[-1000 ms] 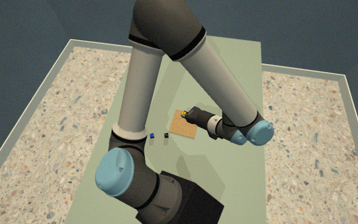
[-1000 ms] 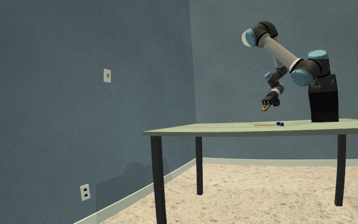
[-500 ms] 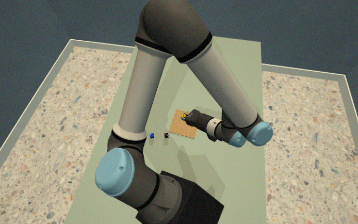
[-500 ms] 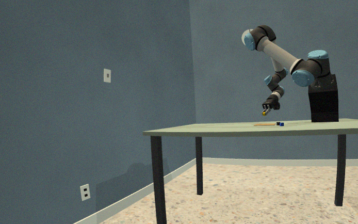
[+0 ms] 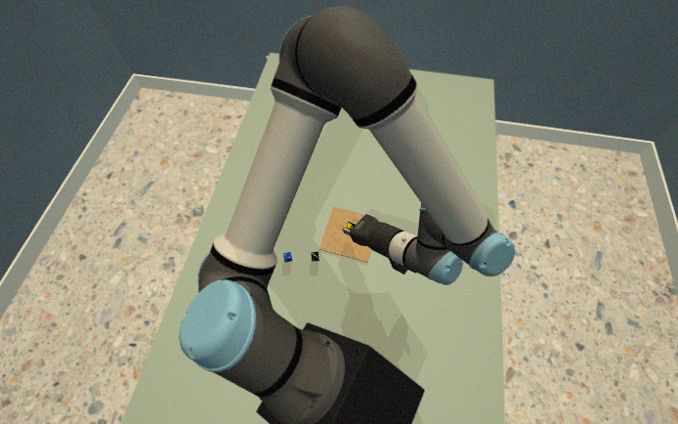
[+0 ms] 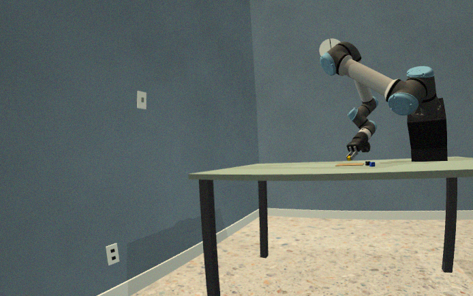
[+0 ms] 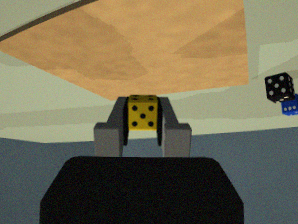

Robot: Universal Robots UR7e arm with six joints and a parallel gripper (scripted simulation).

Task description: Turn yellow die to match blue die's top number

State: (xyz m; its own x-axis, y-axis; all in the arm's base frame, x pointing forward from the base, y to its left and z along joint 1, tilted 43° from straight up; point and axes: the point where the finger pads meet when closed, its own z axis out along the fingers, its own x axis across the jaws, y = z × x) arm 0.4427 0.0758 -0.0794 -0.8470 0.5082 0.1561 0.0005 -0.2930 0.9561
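Observation:
My gripper [image 5: 348, 226] [image 6: 349, 157] [image 7: 142, 111] is shut on the yellow die [image 5: 347, 226] [image 6: 348, 157] [image 7: 143, 112] and holds it a little above the tan mat [image 5: 340, 244] [image 6: 348, 164] [image 7: 133, 36]. In the wrist view the die's face toward the camera shows five pips. The blue die [image 5: 287, 256] [image 6: 372, 164] [image 7: 290, 106] and the black die [image 5: 315, 256] [image 6: 367, 163] [image 7: 278, 87] lie on the green table [image 5: 449, 319] [image 6: 296, 170], left of the mat in the top view. The blue die's top number is too small to read.
The arm's upper links arch over the table's middle in the top view. The robot's black base [image 5: 369, 385] [image 6: 426, 136] stands on the table's near end. The table's edges drop to a speckled floor [image 5: 100, 199].

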